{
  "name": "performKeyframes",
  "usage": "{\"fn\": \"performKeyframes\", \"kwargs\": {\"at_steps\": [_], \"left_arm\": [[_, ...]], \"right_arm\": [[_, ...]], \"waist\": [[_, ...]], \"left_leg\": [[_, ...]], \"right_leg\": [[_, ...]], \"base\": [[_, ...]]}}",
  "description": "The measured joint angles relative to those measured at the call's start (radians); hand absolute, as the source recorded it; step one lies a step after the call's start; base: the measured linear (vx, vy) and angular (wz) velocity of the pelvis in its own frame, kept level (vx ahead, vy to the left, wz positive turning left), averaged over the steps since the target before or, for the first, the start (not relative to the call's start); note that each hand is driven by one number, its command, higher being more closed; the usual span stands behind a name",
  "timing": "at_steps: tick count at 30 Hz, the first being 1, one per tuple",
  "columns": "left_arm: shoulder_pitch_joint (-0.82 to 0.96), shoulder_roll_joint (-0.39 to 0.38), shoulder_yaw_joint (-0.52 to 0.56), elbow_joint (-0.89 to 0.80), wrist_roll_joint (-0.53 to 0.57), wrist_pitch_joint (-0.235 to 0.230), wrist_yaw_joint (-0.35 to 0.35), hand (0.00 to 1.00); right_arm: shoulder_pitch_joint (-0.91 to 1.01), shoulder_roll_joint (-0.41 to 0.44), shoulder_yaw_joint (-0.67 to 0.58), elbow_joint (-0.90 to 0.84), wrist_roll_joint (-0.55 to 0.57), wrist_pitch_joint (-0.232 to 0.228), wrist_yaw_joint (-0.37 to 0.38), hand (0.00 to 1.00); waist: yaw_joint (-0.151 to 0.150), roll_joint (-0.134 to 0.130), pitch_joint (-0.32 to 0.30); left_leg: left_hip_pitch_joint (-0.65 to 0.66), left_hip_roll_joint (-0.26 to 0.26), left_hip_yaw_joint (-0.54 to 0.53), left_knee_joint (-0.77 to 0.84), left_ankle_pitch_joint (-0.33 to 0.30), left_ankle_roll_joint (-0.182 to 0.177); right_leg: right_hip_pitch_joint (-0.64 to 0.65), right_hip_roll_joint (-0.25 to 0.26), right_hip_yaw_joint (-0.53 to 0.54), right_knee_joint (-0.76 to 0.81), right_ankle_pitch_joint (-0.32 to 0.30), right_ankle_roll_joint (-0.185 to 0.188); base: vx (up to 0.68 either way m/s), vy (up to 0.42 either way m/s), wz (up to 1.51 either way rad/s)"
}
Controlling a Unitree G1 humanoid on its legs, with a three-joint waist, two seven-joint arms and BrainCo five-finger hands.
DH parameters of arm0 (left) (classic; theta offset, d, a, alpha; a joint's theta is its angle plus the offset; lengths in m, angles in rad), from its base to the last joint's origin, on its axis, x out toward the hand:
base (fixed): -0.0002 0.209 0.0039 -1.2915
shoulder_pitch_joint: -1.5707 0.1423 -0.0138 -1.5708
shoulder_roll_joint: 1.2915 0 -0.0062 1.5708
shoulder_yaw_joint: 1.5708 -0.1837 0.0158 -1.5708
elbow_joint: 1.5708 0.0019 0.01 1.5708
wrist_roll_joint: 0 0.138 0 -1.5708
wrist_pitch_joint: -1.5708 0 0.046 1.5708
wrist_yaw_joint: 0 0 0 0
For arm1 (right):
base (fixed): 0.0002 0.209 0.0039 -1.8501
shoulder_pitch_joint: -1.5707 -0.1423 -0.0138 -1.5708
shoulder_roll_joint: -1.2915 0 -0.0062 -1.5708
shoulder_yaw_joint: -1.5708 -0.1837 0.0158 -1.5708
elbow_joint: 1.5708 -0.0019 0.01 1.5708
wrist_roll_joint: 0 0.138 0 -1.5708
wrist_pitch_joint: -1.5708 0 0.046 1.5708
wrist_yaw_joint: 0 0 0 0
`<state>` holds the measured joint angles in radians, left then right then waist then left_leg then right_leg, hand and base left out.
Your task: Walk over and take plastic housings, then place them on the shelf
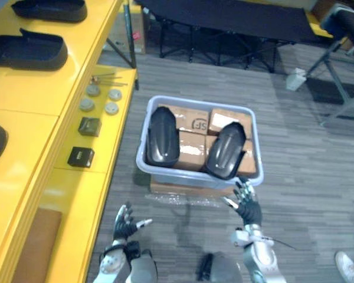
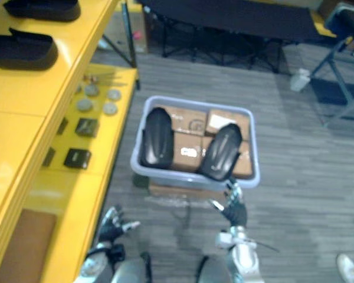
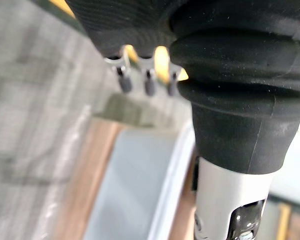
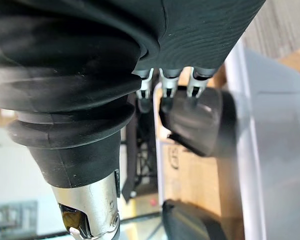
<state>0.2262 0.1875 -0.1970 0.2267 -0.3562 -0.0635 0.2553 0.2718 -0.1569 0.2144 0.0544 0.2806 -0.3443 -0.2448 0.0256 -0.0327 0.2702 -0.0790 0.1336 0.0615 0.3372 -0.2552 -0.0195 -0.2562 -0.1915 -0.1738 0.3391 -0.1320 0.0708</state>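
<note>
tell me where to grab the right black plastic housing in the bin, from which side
Take the black plastic housing on the right at its near end, by the near rim of the pale plastic bin. It rests on cardboard boxes with its domed back up, so probably close over its narrow width from above, from the robot's side, where the open right hand is.

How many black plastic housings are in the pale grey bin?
2. One black plastic housing lies at the left of the pale grey plastic bin, the other housing at its right, both on brown cardboard boxes; more may be hidden beneath.
</note>
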Motion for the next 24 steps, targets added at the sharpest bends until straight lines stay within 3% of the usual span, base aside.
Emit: {"fn": "performKeyframes", "kwargs": {"at_steps": [1, 2, 3, 6, 11, 14, 15, 17, 19, 21, 24], "left_arm": [[0.004, 0.002, 0.001, 0.004, 0.000, 0.000, -0.001, 0.00], [0.021, 0.005, 0.014, 0.008, 0.000, 0.001, -0.003, 0.00], [0.026, -0.025, 0.042, 0.045, 0.000, 0.005, -0.002, 0.00], [0.055, -0.083, 0.055, 0.077, 0.000, 0.007, -0.003, 0.00], [0.046, -0.096, 0.026, 0.102, -0.004, 0.004, 0.001, 0.00], [0.040, -0.097, 0.012, 0.116, 0.005, -0.012, -0.001, 0.00], [0.040, -0.095, -0.005, 0.116, 0.003, -0.023, -0.002, 0.00], [0.041, -0.094, -0.014, 0.116, 0.003, -0.023, -0.002, 0.00], [0.042, -0.084, -0.022, 0.116, 0.003, -0.023, -0.002, 0.00], [0.040, -0.076, -0.021, 0.116, 0.000, -0.024, -0.003, 0.00], [0.028, -0.075, -0.021, 0.116, 0.000, -0.023, -0.010, 0.00]], "right_arm": [[0.008, 0.001, -0.001, -0.014, -0.007, 0.000, -0.001, 0.00], [0.035, 0.012, -0.008, -0.041, -0.021, 0.000, -0.001, 0.00], [0.032, 0.009, -0.020, -0.035, -0.022, 0.005, -0.006, 0.00], [0.017, -0.007, -0.061, -0.037, -0.021, 0.023, -0.026, 0.00], [0.012, -0.029, -0.117, -0.037, -0.016, 0.049, -0.122, 0.00], [0.015, -0.013, -0.150, -0.037, -0.022, 0.047, -0.255, 0.00], [0.027, 0.011, -0.188, -0.037, -0.022, 0.044, -0.330, 0.00], [0.038, 0.030, -0.224, -0.036, -0.027, 0.043, -0.391, 0.00], [0.050, 0.054, -0.268, -0.033, -0.063, 0.031, -0.466, 0.00], [0.057, 0.087, -0.331, 0.000, -0.103, -0.013, -0.550, 0.00], [0.056, 0.111, -0.424, 0.049, -0.116, -0.055, -0.615, 0.00]], "waist": [[-0.002, 0.000, 0.000], [-0.008, -0.020, -0.009], [-0.003, 0.004, -0.018], [0.005, 0.043, -0.024], [0.001, 0.032, -0.017], [-0.018, 0.023, -0.006], [-0.021, 0.021, -0.004], [-0.024, 0.023, -0.002], [-0.033, 0.022, -0.001], [-0.044, 0.017, 0.005], [-0.043, 0.010, 0.033]], "left_leg": [[0.007, 0.003, -0.009, 0.010, -0.008, -0.024], [0.027, -0.003, -0.028, 0.028, -0.039, -0.074], [0.046, 0.029, -0.038, 0.031, -0.059, -0.105], [0.059, 0.091, -0.040, 0.032, -0.013, -0.134], [0.075, 0.095, -0.014, 0.017, 0.053, -0.136], [0.077, 0.071, 0.004, -0.023, 0.072, -0.140], [0.077, 0.058, 0.007, -0.042, 0.077, -0.139], [0.077, 0.052, 0.022, -0.059, 0.078, -0.139], [0.079, 0.048, 0.049, -0.068, 0.078, -0.139], [0.080, 0.043, 0.062, -0.068, 0.078, -0.139], [0.078, 0.038, 0.094, -0.074, 0.077, -0.139]], "right_leg": [[0.011, 0.006, 0.018, -0.039, 0.040, 0.008], [0.030, 0.000, 0.040, -0.082, 0.206, 0.026], [0.067, 0.022, 0.035, -0.080, 0.136, 0.058], [0.121, 0.081, -0.004, -0.130, 0.119, 0.029], [0.150, 0.086, -0.015, -0.148, 0.111, 0.015], [0.148, 0.069, -0.015, -0.169, 0.112, 0.017], [0.139, 0.059, -0.015, -0.181, 0.118, 0.023], [0.133, 0.053, -0.013, -0.191, 0.127, 0.027], [0.133, 0.048, -0.010, -0.204, 0.138, 0.029], [0.133, 0.043, -0.002, -0.214, 0.153, 0.028], [0.131, 0.040, 0.013, -0.234, 0.170, 0.033]], "base": [[0.27, -0.292, 0.86], [0.28, -0.312, 0.65], [0.28, -0.307, 0.44], [0.21, -0.239, 0.06], [0.07, -0.103, 0.03], [-0.01, 0.018, 0.06], [-0.03, 0.035, 0.05], [-0.04, 0.060, 0.00], [-0.05, 0.084, -0.03], [-0.05, 0.068, -0.06], [-0.08, 0.054, -0.14]]}}
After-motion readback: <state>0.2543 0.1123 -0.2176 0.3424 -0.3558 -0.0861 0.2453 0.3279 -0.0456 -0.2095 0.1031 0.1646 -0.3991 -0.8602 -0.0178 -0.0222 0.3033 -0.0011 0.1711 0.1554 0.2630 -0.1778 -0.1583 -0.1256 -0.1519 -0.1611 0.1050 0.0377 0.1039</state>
